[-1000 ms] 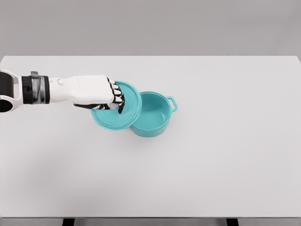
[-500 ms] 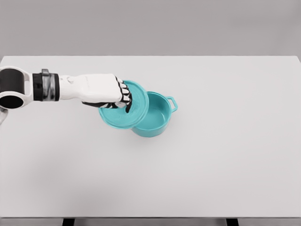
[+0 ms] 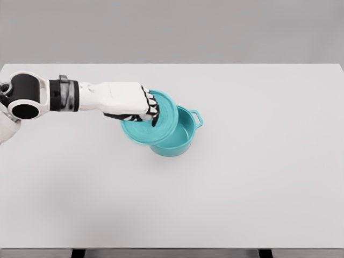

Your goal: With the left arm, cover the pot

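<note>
A teal pot [image 3: 180, 141] with a small side handle stands open near the middle of the white table [image 3: 258, 172]. A matching round teal lid [image 3: 156, 129] hangs tilted over the pot's left rim, covering about half of the opening. My left hand [image 3: 145, 110] is shut on the lid from above, its fingers curled around the middle where the knob is hidden. The left arm reaches in from the left edge. The right arm does not show.
The left hand has carried the lid steadily to the right, from beside the pot's left edge to partly over its opening. The pot has stayed put.
</note>
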Available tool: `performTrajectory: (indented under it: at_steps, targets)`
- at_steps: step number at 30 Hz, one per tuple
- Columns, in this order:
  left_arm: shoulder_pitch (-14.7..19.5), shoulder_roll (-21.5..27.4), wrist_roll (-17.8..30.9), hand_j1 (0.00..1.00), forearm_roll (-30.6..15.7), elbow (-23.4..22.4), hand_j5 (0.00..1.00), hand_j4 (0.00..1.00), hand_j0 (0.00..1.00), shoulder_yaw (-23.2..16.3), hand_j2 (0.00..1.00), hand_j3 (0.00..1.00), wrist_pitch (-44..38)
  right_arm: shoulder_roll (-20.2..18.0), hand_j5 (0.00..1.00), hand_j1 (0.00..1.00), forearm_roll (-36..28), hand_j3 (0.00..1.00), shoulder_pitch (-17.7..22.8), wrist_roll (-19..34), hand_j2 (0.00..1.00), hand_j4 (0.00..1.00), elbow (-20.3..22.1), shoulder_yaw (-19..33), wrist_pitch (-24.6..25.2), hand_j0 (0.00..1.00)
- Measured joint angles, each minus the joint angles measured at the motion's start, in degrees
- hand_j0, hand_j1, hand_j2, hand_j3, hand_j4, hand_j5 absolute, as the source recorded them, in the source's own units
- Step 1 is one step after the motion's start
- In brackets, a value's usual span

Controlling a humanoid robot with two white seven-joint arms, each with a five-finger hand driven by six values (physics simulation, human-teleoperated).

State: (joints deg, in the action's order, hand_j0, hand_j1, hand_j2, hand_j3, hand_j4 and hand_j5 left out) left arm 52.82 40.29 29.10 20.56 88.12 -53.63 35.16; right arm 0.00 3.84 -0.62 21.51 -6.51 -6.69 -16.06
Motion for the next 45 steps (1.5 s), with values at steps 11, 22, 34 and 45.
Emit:
performTrajectory:
  at_steps: [11, 22, 34, 45]
  targets:
    - [1.76, -2.69, 0.00, 0.51, 0.15, -2.08, 0.51, 0.51, 0.51, -2.78, 0.51, 0.51, 0.01, 0.00, 1.00, 1.00, 0.00, 1.00, 0.00, 0.00, 1.00, 1.00, 0.00, 0.00, 0.00, 1.00]
    - [4.04, -4.85, 0.01, 0.51, 0.08, -4.55, 0.51, 0.51, 0.51, -5.26, 0.51, 0.51, 0.01, 0.00, 1.00, 1.00, 0.00, 1.00, 0.00, 0.00, 1.00, 1.00, 0.00, 0.00, 0.00, 1.00]
    - [4.48, -6.66, 0.09, 0.52, 0.07, -5.95, 0.52, 0.52, 0.52, -5.58, 0.52, 0.52, 0.00, 0.00, 1.00, 1.00, -0.01, 1.00, 0.00, 0.00, 1.00, 1.00, 0.00, 0.00, 0.00, 1.00]
    - [4.48, -7.00, 0.09, 0.52, 0.08, -6.11, 0.52, 0.52, 0.52, -5.59, 0.52, 0.52, 0.00, 0.00, 1.00, 1.00, 0.00, 1.00, 0.00, 0.00, 1.00, 1.00, 0.01, 0.00, 0.00, 1.00]
